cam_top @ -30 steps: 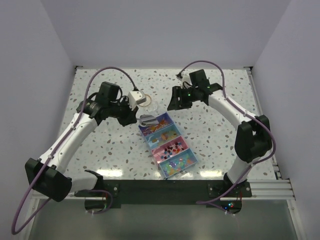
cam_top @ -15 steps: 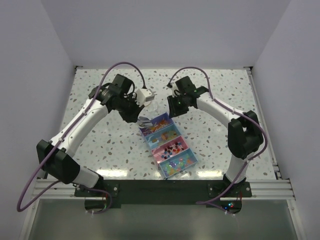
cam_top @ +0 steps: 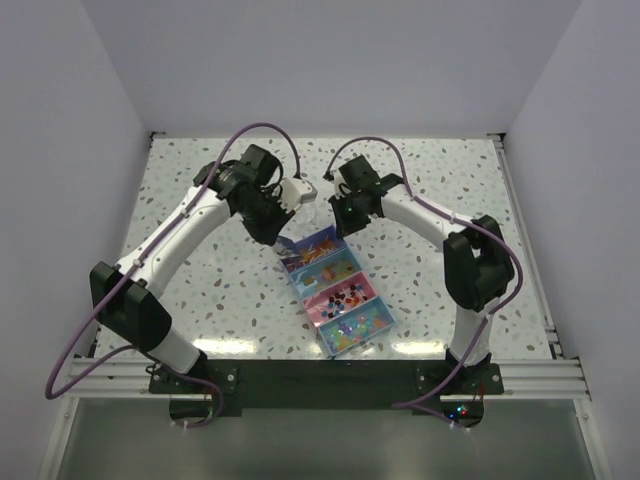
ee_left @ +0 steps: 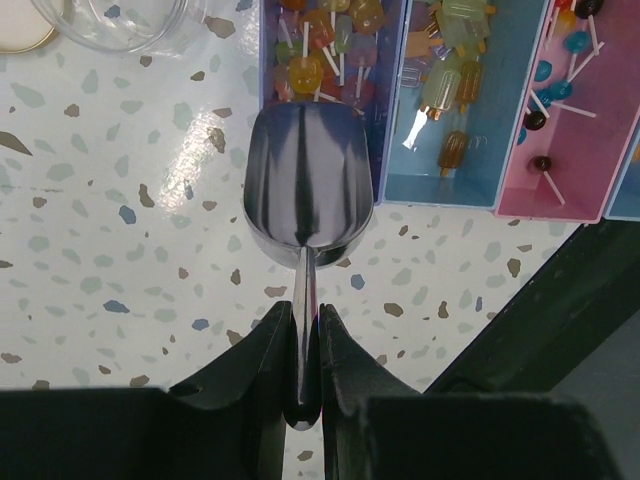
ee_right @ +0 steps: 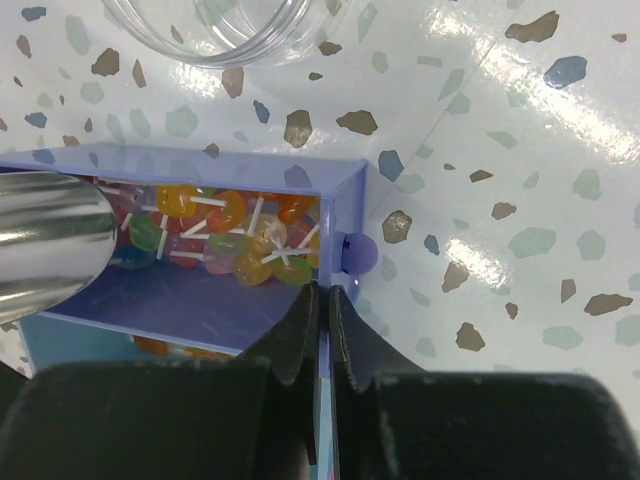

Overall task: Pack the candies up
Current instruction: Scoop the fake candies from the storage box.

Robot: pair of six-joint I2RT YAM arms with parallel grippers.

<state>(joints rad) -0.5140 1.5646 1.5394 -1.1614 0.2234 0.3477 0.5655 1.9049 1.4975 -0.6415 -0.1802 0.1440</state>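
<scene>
Both claws clamped: left gripper holds the empty scoop by its handle, right gripper pinches the box wall; candies sit in its compartments; looks like the scooping step; next: dig in, carry to jar.

A speckled terrazzo counter carries a long box of four compartments. The box lies aslant at the counter's middle, with one end toward the near edge. From the far end the compartments run purple, blue, pink, blue. A small purple knob sticks out at the purple end's corner. A metal scoop hangs with its bowl at that compartment's rim. Just beyond, toward the far edge, stands a clear jar, with a tan lid beside it.
</scene>
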